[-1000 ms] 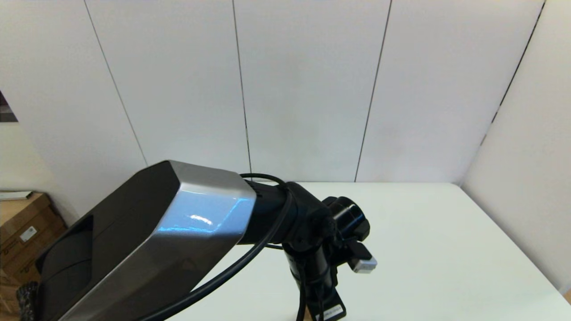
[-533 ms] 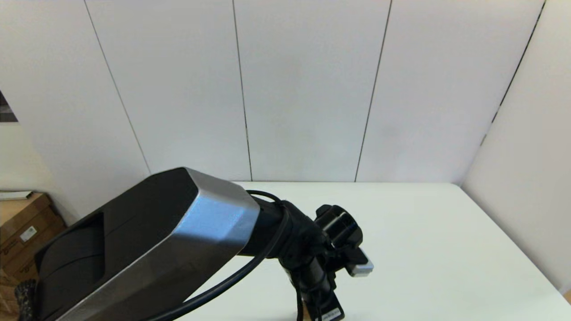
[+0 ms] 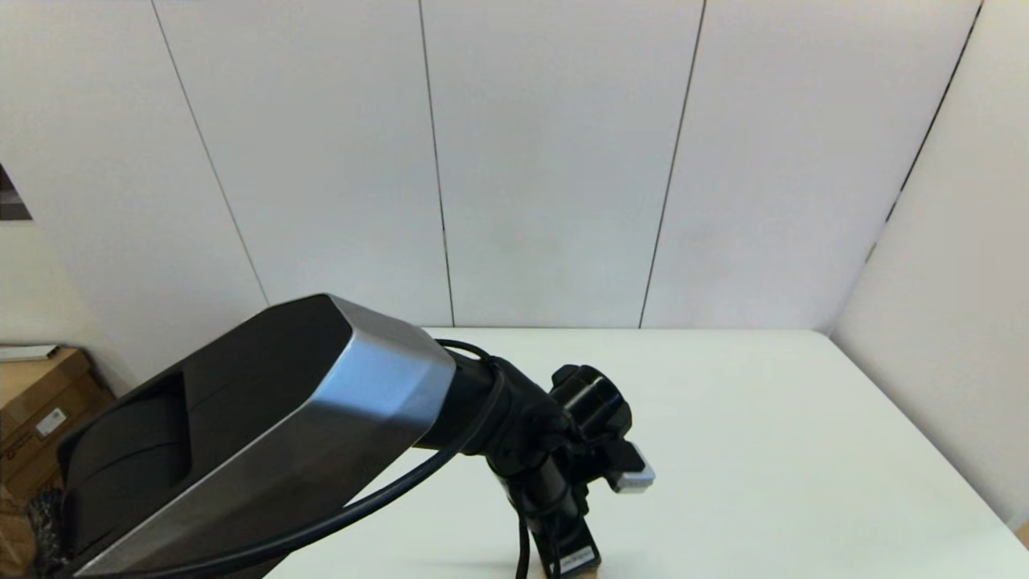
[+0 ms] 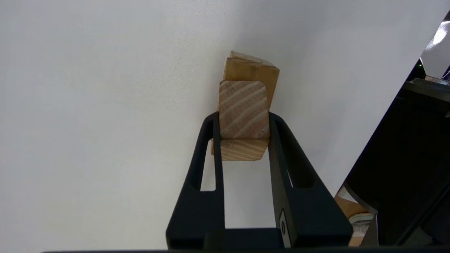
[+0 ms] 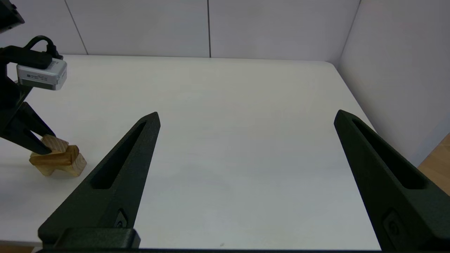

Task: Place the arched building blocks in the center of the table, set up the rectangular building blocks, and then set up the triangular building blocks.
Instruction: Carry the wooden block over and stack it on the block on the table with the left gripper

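Wedge: triangular building blocks (image 4: 244, 109), striped grain face, clamped betw. the left gripper (image 4: 244, 133) fingers, one finger each side, sitting on top of the stack.
Slab: rectangular building blocks (image 4: 252, 72), darker brown, directly under & just beyond the wedge from the gripper, touching it; lies across the block below.
Arch: arched building blocks (image 5: 78, 165), paler, bottom of the stack, on the table (image 5: 228, 140); mostly hidden by the slab.
Left gripper: fingers closed onto the wedge, reaching down over the stack; in head view only the arm shows, stack hidden.
Right gripper (image 5: 246, 119): fingers wide apart, nothing betw. them, high over the table, well apart from the stack, which sits off to its left.
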{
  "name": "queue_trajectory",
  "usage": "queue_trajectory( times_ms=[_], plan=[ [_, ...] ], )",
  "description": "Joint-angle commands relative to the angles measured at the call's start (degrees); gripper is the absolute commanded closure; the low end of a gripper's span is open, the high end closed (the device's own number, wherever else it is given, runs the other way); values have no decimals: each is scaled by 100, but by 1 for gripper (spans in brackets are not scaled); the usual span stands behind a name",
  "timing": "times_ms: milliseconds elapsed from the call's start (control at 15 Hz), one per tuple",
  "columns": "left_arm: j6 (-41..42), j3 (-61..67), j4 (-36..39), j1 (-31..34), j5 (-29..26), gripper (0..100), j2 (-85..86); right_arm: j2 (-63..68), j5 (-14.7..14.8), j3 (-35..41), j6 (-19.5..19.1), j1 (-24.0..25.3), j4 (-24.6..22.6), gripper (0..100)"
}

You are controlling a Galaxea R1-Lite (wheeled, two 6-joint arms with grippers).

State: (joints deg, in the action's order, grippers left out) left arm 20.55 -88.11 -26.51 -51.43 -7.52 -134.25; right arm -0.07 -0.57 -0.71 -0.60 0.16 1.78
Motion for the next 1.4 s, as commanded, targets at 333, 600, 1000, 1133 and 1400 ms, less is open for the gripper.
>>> queue_trajectory(
  times_ms=[333,600,1000,1133,1400],
  plan=[
    [1,5,6,2,-188,100,-13,7,-4,0,-2,2,-2,0],
    [1,-30,6,2,-179,100,-66,7,-4,0,-2,2,-2,0],
    [10,5,261,2,-188,100,-162,7,-4,0,-2,2,-2,0],
    [10,5,243,2,-188,100,-154,7,-4,0,-2,2,-2,0],
    [10,40,217,2,-188,100,-118,7,-4,0,-2,2,-2,0]
  ],
)
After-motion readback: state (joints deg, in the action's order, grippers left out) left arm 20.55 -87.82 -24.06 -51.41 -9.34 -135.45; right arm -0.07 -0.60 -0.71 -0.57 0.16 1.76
